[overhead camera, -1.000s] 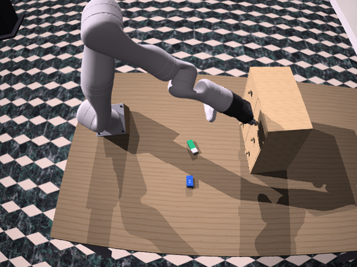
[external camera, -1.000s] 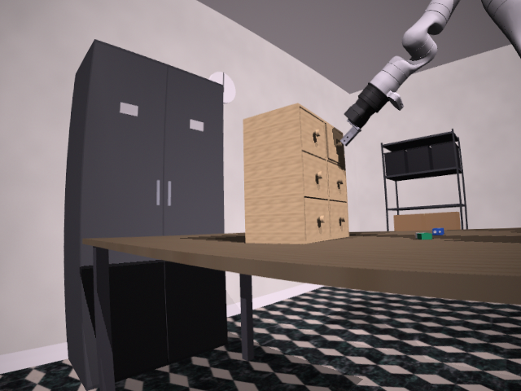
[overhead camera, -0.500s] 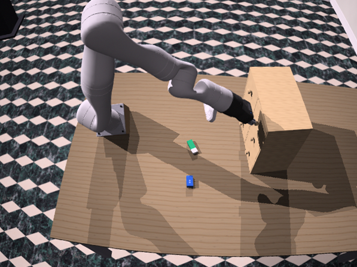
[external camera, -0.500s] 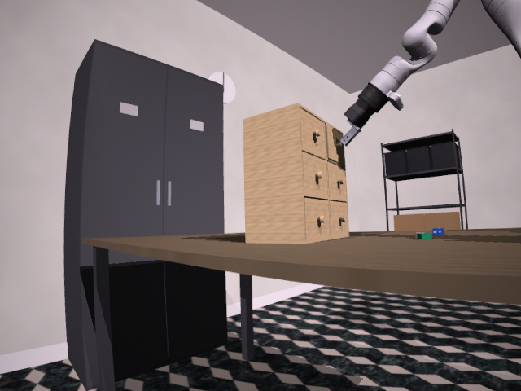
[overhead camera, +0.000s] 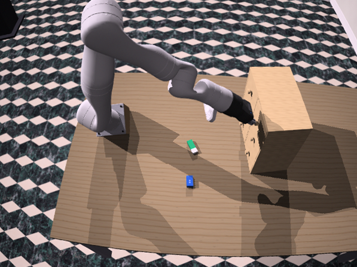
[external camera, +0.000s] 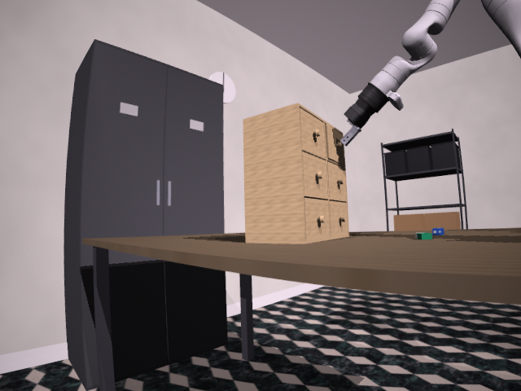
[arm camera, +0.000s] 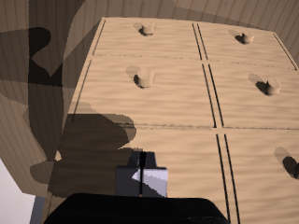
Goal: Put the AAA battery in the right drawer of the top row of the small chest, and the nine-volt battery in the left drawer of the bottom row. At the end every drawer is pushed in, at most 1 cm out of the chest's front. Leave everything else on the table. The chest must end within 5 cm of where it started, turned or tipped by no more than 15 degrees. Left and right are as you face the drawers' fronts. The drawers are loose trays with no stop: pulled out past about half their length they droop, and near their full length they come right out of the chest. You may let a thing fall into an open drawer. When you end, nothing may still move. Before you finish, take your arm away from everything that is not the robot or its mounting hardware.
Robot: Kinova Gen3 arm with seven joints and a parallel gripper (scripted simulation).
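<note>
The small wooden chest (overhead camera: 279, 99) (external camera: 273, 168) (arm camera: 175, 96) stands at the table's right side, with its six drawer fronts facing the arm. My gripper (overhead camera: 253, 121) (external camera: 348, 138) (arm camera: 142, 166) is shut and empty. Its fingertips are at the front of the top-row right drawer (external camera: 334, 145) (arm camera: 187, 162), which sits almost flush with the chest front. The other drawers are in. The blue nine-volt battery (overhead camera: 189, 181) (external camera: 438, 230) lies on the table in the middle. I see no AAA battery in any view.
A small green block with a white end (overhead camera: 192, 146) (external camera: 424, 235) lies on the table near the nine-volt battery. The arm's base (overhead camera: 110, 123) stands at the table's left. A dark cabinet (external camera: 146, 168) and a shelf rack (external camera: 420, 177) stand off the table.
</note>
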